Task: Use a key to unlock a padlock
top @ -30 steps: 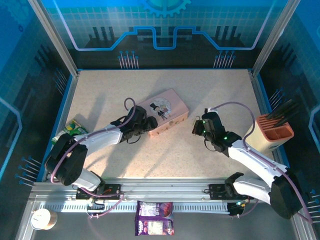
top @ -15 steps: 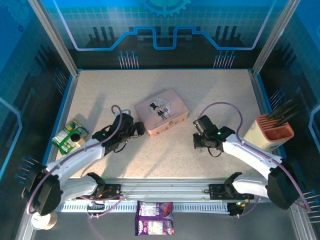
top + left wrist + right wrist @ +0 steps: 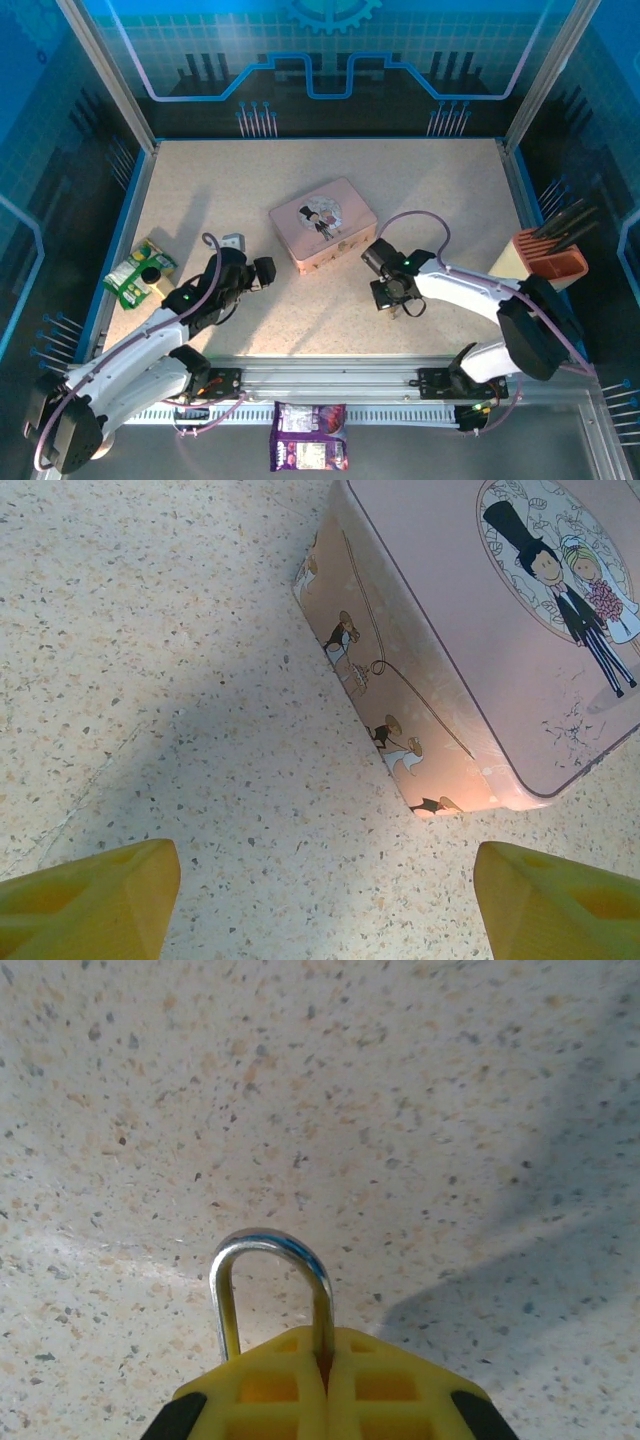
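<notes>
The padlock's silver shackle (image 3: 270,1250) sticks out above my right gripper (image 3: 325,1345), whose yellow fingers are shut on it; the brass body is hidden between them. In the top view the right gripper (image 3: 396,300) hovers low over the table, to the right of and nearer than the pink tin (image 3: 322,222). My left gripper (image 3: 262,272) stands open just left of the tin's near corner. Its yellow fingertips (image 3: 100,895) are wide apart over bare table, with the tin (image 3: 480,630) ahead. The key is out of view.
A beige and orange holder (image 3: 545,262) with dark utensils stands at the right edge. A green packet (image 3: 140,272) lies at the left edge. A purple packet (image 3: 308,448) and a paper cup (image 3: 85,437) sit off the table's front.
The left gripper has drawn back from the pink tin, down and to the left. The right gripper has moved left and nearer with the padlock in it.
</notes>
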Motion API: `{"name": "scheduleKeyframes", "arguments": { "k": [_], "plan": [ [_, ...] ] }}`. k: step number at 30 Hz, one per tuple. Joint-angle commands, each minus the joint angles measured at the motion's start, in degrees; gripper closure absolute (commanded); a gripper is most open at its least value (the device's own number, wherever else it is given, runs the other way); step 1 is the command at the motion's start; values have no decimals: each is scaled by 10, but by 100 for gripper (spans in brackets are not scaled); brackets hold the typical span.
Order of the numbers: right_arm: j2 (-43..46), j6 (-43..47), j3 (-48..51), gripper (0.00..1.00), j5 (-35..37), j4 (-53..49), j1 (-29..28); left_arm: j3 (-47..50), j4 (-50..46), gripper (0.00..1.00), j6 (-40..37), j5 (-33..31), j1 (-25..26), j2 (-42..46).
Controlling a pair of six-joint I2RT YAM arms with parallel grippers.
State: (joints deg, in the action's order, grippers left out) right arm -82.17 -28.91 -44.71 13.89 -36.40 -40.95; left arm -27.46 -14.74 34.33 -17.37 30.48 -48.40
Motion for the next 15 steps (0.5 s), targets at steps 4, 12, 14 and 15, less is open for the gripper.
{"name": "scheduleKeyframes", "arguments": {
  "k": [4, 12, 14, 15],
  "plan": [
    [-41, -6, -23, 100, -20, 4, -20, 4, -3, 22, -12, -15, -6, 5],
    [-37, 0, -29, 86, -14, -8, -21, 1, -7, 21, -15, -20, -8, 4],
    [-31, 5, -30, 81, -23, -6, -20, 1, -7, 22, -16, -20, -10, 3],
    [-27, 8, -29, 78, -36, -2, -21, 0, -6, 21, -16, -20, -10, 1]
  ]
}}
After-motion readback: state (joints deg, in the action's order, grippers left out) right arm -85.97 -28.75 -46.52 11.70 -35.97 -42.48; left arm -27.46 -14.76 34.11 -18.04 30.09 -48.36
